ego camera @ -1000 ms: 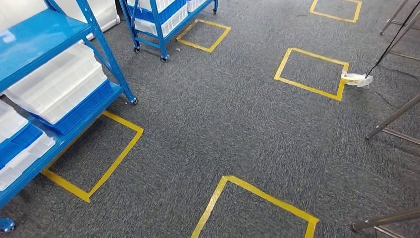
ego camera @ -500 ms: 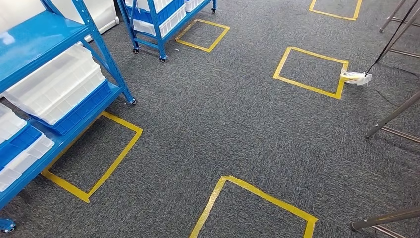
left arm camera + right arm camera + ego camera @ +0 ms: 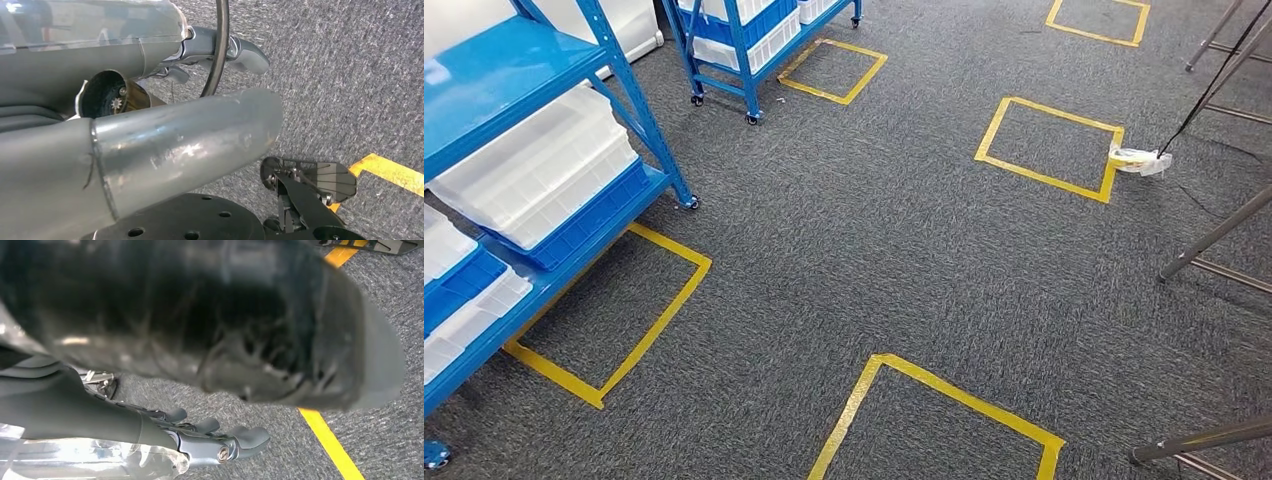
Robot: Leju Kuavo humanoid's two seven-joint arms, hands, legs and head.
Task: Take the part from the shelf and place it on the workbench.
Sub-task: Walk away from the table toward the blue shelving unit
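Both hands (image 3: 220, 50) (image 3: 220, 440) hang empty, fingers apart; part not discernible on blue shelf (image 3: 514, 60)

Left hand (image 3: 165, 145) hanging over grey carpet (image 3: 350, 65), holding nothing, near a yellow tape line (image 3: 392, 172).

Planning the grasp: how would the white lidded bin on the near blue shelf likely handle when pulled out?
The white bin looks like thin translucent plastic, so probably light and a bit flexible. Its smooth lid may be slippery. It sits tilted in a blue tray, so it might slide forward.
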